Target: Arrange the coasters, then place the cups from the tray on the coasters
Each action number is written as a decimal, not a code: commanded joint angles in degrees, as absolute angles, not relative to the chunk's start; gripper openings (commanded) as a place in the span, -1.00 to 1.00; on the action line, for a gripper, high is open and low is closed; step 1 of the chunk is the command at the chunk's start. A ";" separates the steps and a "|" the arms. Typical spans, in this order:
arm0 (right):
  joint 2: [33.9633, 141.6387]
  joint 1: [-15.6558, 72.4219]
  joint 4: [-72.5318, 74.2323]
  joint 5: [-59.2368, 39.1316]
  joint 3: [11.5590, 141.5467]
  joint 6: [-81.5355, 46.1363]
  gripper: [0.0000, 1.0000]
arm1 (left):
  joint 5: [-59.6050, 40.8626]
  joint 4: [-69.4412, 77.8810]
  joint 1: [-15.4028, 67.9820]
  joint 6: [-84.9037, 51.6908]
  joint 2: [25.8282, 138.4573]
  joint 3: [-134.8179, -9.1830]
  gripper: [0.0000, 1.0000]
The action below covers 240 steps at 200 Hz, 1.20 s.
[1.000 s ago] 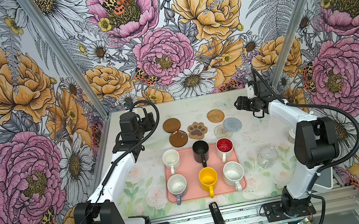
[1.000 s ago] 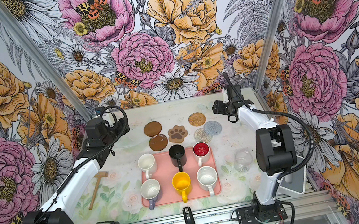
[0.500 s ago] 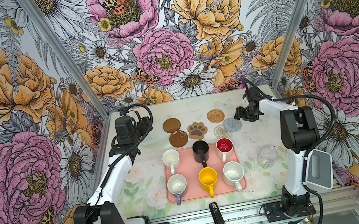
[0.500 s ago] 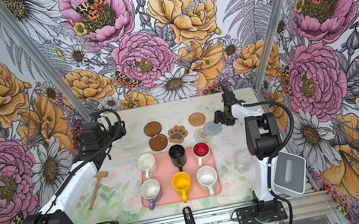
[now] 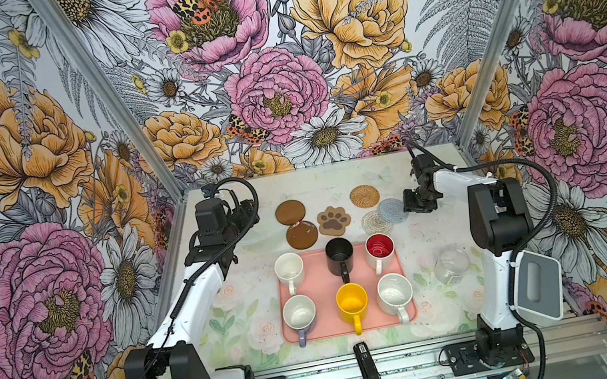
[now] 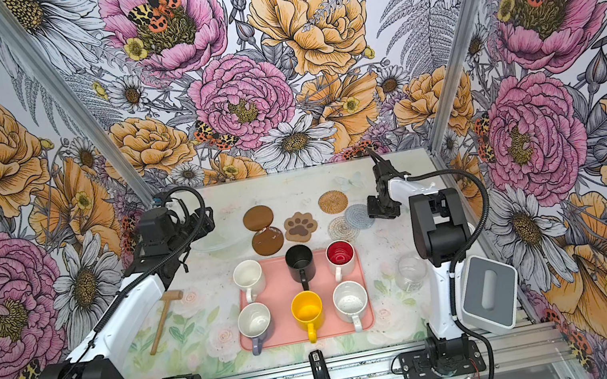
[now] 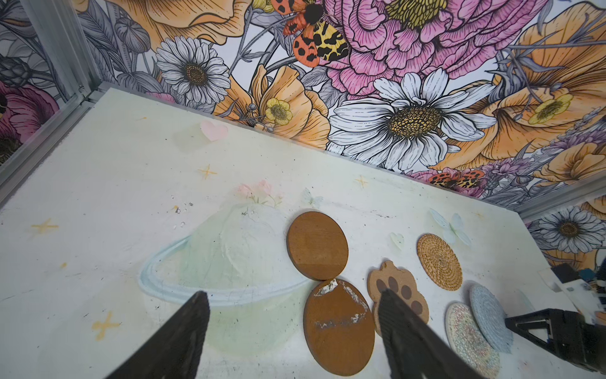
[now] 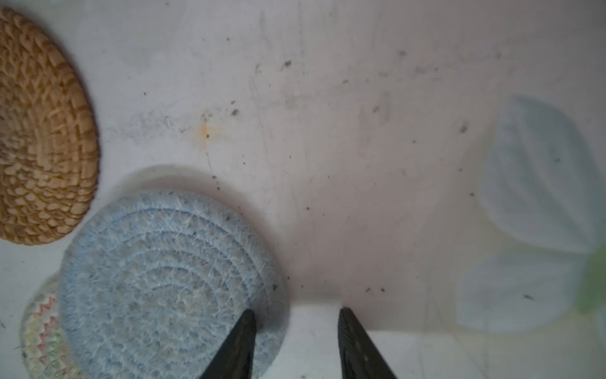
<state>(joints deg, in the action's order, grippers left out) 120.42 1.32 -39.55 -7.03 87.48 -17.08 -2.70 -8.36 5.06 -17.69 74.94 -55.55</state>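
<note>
A salmon-pink tray point(image 5: 320, 284) holds 6 empty mugs in 2 rows of 3. At its far edge are the white mug point(image 5: 290, 272), black mug point(image 5: 340, 255) and red-lined mug point(image 5: 380, 249). At its near edge are the lavender mug point(image 5: 299, 312), yellow mug point(image 5: 352, 303) and speckled mug point(image 5: 395, 294).

6 coasters point(image 5: 334, 221) lie beyond the tray's far edge. The right gripper point(image 8: 295, 311) has its fingers partly apart, one over the pale blue coaster point(image 8: 170, 282) and one on the table beside it.

The left gripper point(image 7: 292, 293) hovers beyond the tray's far left corner, fingers wide, holding nothing.
</note>
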 commanded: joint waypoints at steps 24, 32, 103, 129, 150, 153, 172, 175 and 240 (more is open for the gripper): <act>123.99 1.82 -42.04 -2.10 89.54 -16.78 -0.36 | -4.45 -8.58 4.76 -18.72 74.71 -55.10 0.65; 124.06 1.86 -42.47 -0.57 89.79 -16.56 -0.40 | -4.44 -8.70 4.77 -18.72 74.73 -55.11 0.65; 125.35 0.11 -45.70 8.14 92.61 -15.76 -0.56 | -4.15 -8.96 4.89 -18.63 74.97 -55.20 0.65; 125.61 -0.65 -46.14 9.20 92.94 -15.74 -0.57 | -4.02 -9.18 4.79 -18.57 74.80 -55.14 0.65; 125.40 -1.13 -46.66 10.34 92.86 -15.49 -0.58 | -3.89 -9.23 4.81 -18.55 74.71 -55.12 0.65; 125.37 -1.26 -46.79 10.47 92.83 -15.39 -0.58 | -3.90 -9.23 4.81 -18.49 74.71 -55.11 0.65; 124.66 -1.49 -47.28 10.90 92.35 -15.13 -0.59 | -3.85 -9.32 4.85 -18.53 74.62 -55.13 0.65; 124.51 -1.56 -47.35 10.79 92.23 -15.11 -0.59 | -3.83 -9.27 4.84 -18.50 74.62 -55.11 0.65; 121.28 -1.45 -47.77 9.70 89.05 -14.78 -0.63 | -4.01 -9.13 4.84 -18.48 74.89 -55.20 0.65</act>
<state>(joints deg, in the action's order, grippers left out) 122.34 -1.08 -44.10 8.36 91.29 -15.38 -3.31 -9.04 5.06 -17.89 74.96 -55.55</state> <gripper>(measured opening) 0.188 0.825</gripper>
